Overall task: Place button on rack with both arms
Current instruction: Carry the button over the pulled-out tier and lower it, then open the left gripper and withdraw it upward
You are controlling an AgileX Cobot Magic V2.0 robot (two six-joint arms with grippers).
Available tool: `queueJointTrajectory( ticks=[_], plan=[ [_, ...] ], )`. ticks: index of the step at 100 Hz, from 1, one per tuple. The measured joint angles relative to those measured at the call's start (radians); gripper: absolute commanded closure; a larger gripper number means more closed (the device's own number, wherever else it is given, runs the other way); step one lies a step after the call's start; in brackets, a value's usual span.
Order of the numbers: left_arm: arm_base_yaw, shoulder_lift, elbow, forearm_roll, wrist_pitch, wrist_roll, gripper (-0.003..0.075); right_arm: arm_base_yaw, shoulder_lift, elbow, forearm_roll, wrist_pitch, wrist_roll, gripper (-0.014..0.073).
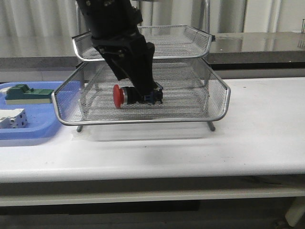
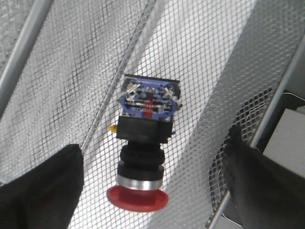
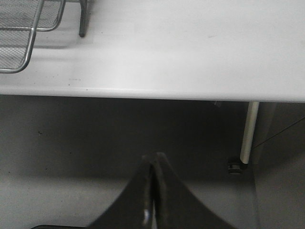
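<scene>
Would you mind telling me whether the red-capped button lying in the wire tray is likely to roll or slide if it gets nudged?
The button lies on its side on the rack mesh, and its round red cap and collar could let it pivot. Its squarish black-and-blue body probably stops a full roll. It looks rigid, and the mesh likely limits sliding. The left gripper is open around it.
</scene>
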Motion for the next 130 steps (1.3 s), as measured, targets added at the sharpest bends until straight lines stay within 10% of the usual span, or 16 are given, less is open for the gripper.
queueJointTrajectory(
  ticks=[37,75,130],
  plan=[
    [0.013,-0.057,-0.089,0.026,0.174,-0.078,0.0141,0.0,0.0,0.0,0.0,0.0,0.0,0.0662],
    [0.242,-0.219,-0.061,0.027,0.183,-0.192,0.0151,0.0,0.0,0.0,0.0,0.0,0.0,0.0662],
    [0.548,-0.797,0.562,0.004,0.035,-0.219,0.0362,0.0,0.0,0.0,0.0,0.0,0.0,0.0662]
  ],
)
